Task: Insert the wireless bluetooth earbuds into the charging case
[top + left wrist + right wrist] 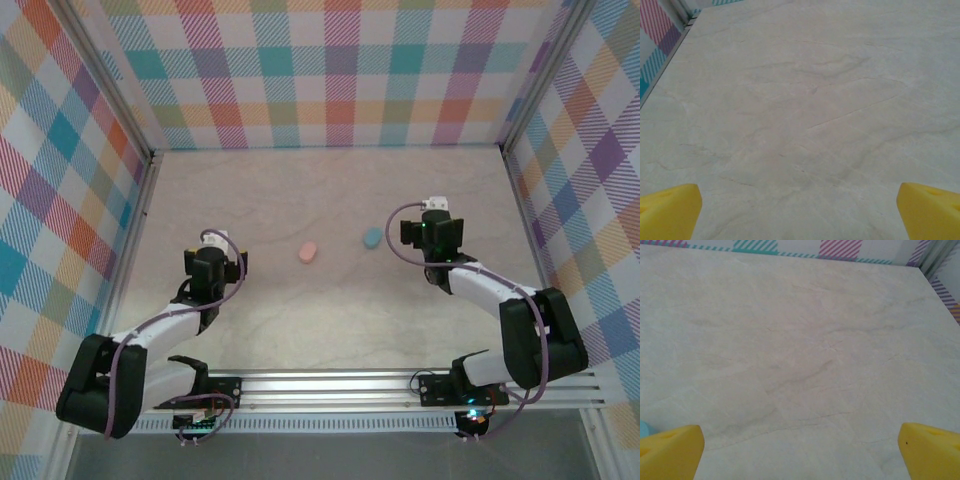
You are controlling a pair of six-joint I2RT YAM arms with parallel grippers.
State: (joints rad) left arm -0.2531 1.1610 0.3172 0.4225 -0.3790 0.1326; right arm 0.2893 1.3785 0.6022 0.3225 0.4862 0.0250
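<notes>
Case pink [308, 252] nr case blue [373, 238], contents unclear

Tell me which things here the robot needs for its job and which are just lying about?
For the job: pink oval case; blue oval case; left gripper and right gripper, both open.
Just there: marbled table; checked walls; metal rail.

Bright even light, faint soft shadows, no glare, wrist views slightly soft
</notes>
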